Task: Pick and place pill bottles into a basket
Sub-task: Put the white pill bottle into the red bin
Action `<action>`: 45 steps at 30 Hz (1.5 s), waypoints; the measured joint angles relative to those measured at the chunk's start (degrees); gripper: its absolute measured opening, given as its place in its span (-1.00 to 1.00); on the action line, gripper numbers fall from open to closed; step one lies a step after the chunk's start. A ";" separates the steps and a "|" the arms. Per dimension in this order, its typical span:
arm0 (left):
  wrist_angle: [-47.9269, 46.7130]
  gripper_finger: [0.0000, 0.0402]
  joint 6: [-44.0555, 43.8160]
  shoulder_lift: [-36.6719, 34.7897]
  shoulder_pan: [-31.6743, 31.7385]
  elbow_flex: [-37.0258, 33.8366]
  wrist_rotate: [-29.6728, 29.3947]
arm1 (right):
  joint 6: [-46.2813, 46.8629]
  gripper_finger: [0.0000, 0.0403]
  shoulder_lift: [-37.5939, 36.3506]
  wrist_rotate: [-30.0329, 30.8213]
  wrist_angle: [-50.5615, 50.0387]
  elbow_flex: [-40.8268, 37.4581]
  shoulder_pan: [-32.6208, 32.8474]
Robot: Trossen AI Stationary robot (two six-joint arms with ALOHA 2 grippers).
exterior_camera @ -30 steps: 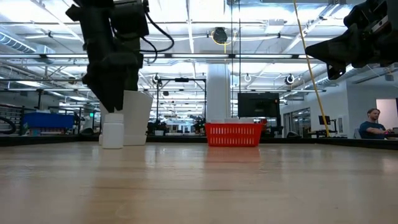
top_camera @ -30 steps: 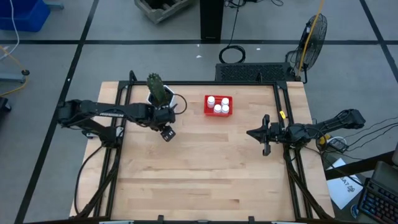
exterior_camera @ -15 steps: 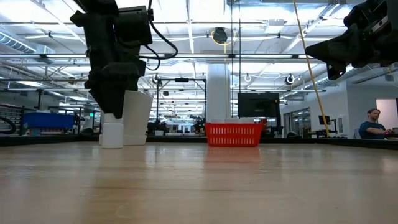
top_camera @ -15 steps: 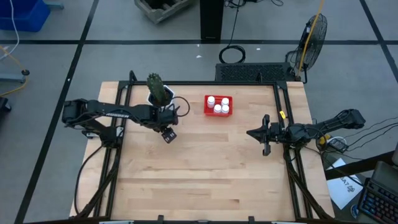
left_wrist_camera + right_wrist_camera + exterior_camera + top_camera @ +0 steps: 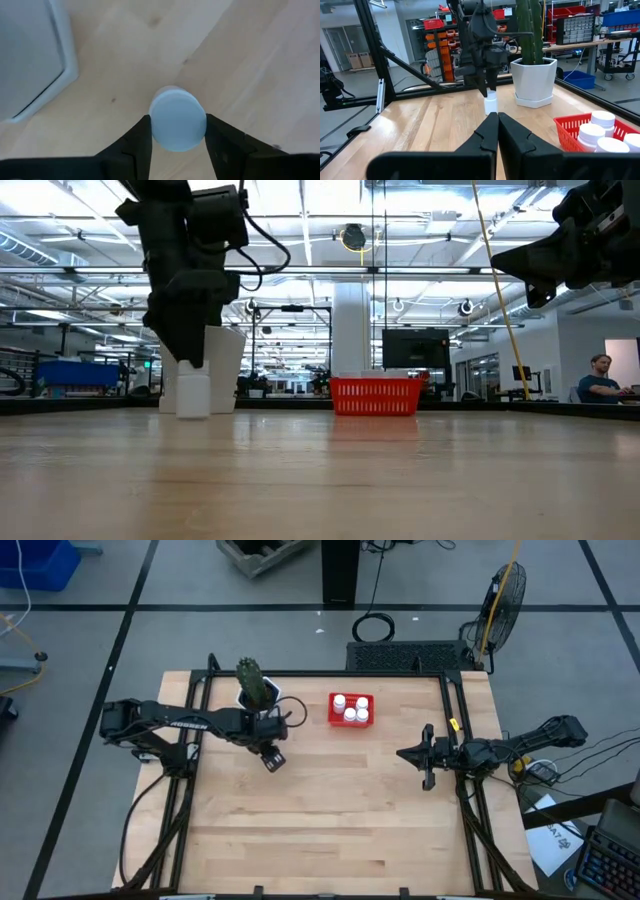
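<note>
Here we count four small white capped pill bottles (image 5: 351, 710) in the red mesh plastic basket (image 5: 334, 717) at upper centre; the left gripper (image 5: 176, 131) pinches a fifth white pill bottle (image 5: 177, 124), and the right gripper (image 5: 497, 119), centre right, is pressed together.

Four small white capped plastic pill bottles (image 5: 350, 708) stand upright inside the red rectangular mesh basket (image 5: 333, 718). A fifth white bottle (image 5: 193, 394) stands upright well left of the basket.

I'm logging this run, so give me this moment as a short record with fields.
left gripper: over the table bottle, a finger each side of its cap
bottle: upright on the table, beside the plant pot
basket: four bottles inside
right gripper: shut, empty, at the table's right
remaining: one bottle to place
</note>
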 joint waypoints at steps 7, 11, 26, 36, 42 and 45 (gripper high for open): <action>9.41 -0.22 0.04 0.00 -1.34 0.11 4.90 | 0.02 -0.98 -0.02 0.00 0.00 0.00 0.00; 12.65 -0.22 -0.30 0.00 -2.46 2.20 5.58 | 0.02 -0.98 -0.01 0.00 0.00 0.01 0.01; -5.38 -0.22 8.49 10.44 -0.37 30.17 7.06 | 0.00 -0.98 -0.02 0.00 0.01 0.00 0.01; -13.84 -0.22 20.33 25.06 7.76 55.16 7.20 | 0.00 -0.98 -0.02 0.00 0.01 0.02 0.02; -19.58 -0.22 24.26 33.01 13.43 65.41 8.11 | 0.02 -0.98 -0.02 0.00 0.00 0.02 0.00; -21.44 -0.22 24.66 35.60 15.12 66.88 9.57 | 0.00 -0.98 -0.01 0.00 0.00 0.01 0.01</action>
